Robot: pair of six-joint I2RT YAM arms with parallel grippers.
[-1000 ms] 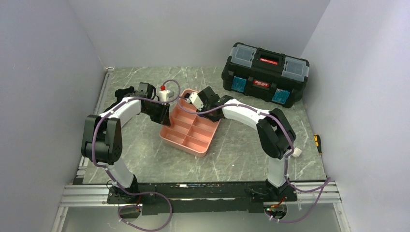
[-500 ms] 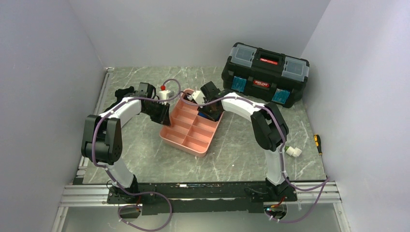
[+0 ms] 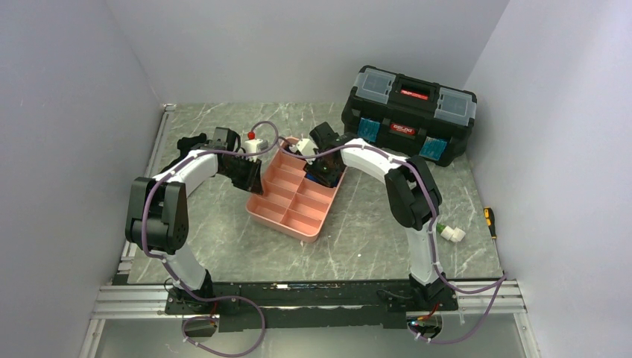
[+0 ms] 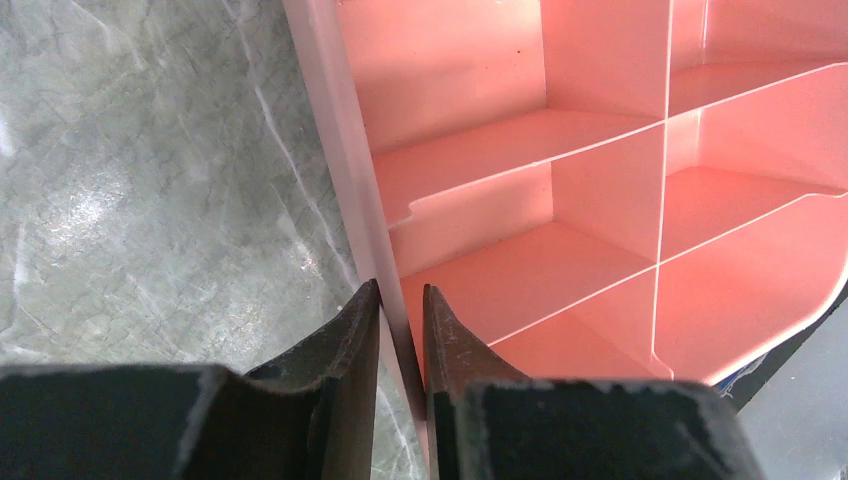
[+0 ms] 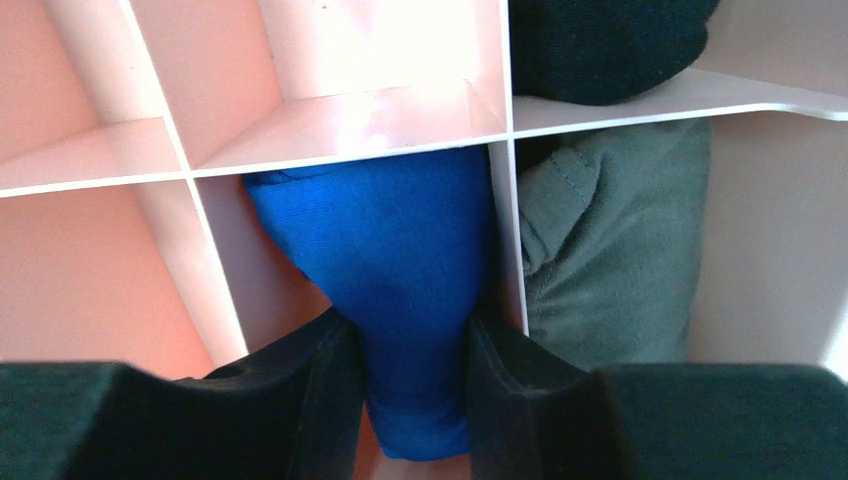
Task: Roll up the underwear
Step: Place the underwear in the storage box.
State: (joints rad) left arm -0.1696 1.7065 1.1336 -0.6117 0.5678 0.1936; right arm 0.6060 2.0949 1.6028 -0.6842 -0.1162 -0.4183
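Observation:
The underwear (image 5: 390, 240) is a bright-blue bundle of fabric standing in a compartment of the pink tray (image 3: 287, 224). My right gripper (image 5: 410, 325) is opening around it, one finger on each side. In the top view the right gripper (image 3: 328, 176) reaches down into the tray's far right part and hides the underwear. My left gripper (image 4: 400, 290) is shut on the tray's left wall (image 4: 330, 120), one finger outside and one inside. In the top view the left gripper (image 3: 256, 181) is at the tray's left rim.
A grey-green fabric roll (image 5: 610, 250) fills the compartment beside the underwear and a black roll (image 5: 600, 40) the one beyond. A black toolbox (image 3: 408, 113) stands at the back right. A small white and green object (image 3: 449, 233) and a screwdriver (image 3: 489, 220) lie at the right.
My right arm has started to open its gripper in the tray's far right compartments. The left arm and the tray have not moved.

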